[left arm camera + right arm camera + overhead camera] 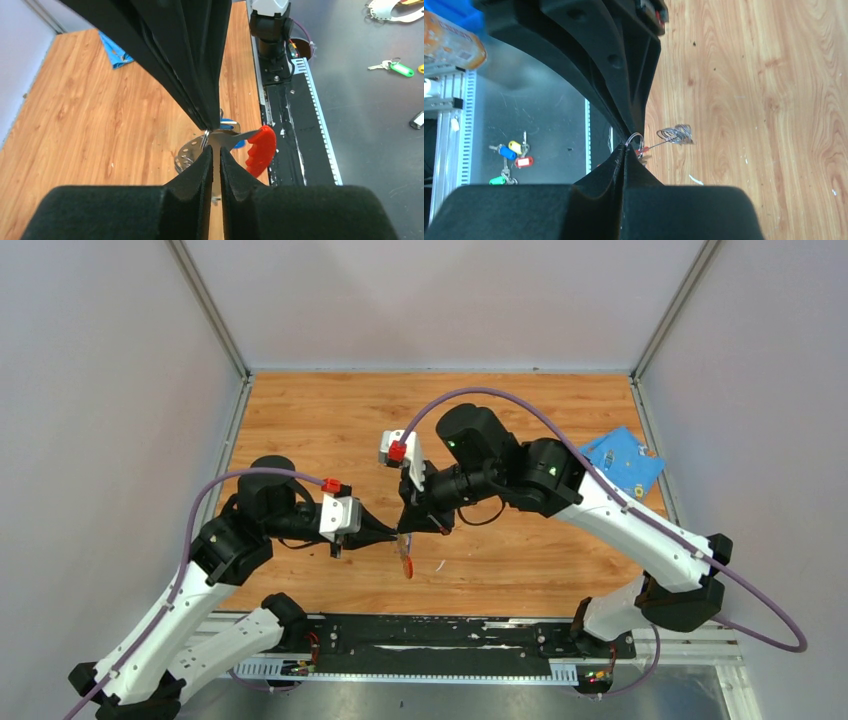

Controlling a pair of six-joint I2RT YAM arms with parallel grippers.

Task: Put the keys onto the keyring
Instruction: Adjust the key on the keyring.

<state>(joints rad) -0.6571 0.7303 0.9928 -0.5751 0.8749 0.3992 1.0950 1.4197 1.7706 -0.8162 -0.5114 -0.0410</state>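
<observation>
The keyring (405, 560) hangs between my two grippers above the table's front middle. In the left wrist view its red part (261, 147) sticks out to the right and its silvery grey part runs down between my fingers. My left gripper (215, 149) is shut on that silvery part. My right gripper (624, 149) is shut on the small metal ring (636, 137), and its tips meet the left gripper's (393, 536). A blue key head (231, 122) shows just behind the ring. The black-headed key is hidden.
A blue cloth (622, 460) lies at the table's far right edge. A black rail (430, 635) runs along the near edge. Spare tagged keys (511, 155) lie on the dark floor beyond the table. A silvery perforated piece (187, 152) hangs below the ring.
</observation>
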